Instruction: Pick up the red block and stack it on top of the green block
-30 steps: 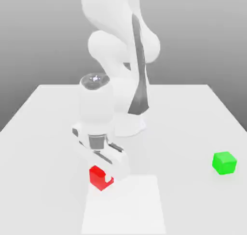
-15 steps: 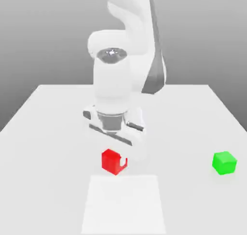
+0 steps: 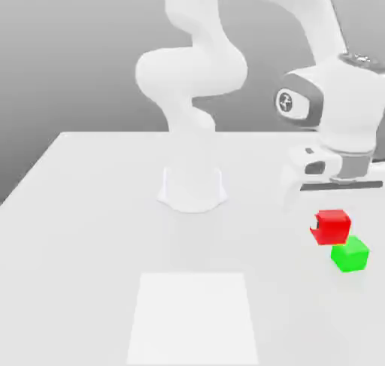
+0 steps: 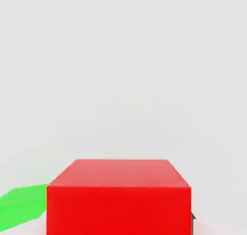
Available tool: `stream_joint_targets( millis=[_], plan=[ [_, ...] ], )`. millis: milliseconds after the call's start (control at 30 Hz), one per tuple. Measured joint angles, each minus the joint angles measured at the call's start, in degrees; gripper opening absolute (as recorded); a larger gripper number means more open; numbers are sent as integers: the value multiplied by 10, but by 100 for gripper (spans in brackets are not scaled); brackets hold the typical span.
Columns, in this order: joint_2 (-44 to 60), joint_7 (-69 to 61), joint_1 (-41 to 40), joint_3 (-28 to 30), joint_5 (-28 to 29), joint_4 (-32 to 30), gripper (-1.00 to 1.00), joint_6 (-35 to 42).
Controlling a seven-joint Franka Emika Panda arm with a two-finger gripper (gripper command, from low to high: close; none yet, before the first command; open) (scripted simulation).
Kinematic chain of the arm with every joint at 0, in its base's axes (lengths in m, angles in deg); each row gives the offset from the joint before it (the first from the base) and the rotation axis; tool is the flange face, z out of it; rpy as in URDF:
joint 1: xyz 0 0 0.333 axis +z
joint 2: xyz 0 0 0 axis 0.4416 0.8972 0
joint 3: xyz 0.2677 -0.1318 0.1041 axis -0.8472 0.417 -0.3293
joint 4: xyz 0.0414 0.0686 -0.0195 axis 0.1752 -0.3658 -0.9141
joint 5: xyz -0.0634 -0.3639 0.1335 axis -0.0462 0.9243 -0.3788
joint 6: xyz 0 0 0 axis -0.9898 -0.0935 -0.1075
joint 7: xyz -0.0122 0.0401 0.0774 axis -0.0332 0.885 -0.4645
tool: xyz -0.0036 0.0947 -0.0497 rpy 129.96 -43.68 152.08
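Red block [image 3: 332,227] now near green block [image 3: 350,255]

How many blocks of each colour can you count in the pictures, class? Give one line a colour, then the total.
Red: 1, the red block
Green: 1, the green block
Total: 2 blocks

And here's the held block [image 3: 334,231] up in the gripper [image 3: 331,223], above the table [image 3: 90,244], the lower block [image 3: 351,257] on the tabletop at the exterior view's right, flat patch [image 3: 192,316] in front of the arm's base [image 3: 192,190]
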Motion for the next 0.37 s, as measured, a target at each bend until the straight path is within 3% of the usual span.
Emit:
stream_joint_targets(
  millis=[100,233,267,367],
  plan=[
    [28,20,30,-9,26,12,-100,-14],
    [112,91,48,31,124,19,-100,-82],
    [127,104,55,42,143,20,100,-95],
    [127,104,55,42,143,20,100,-95]
  ],
)
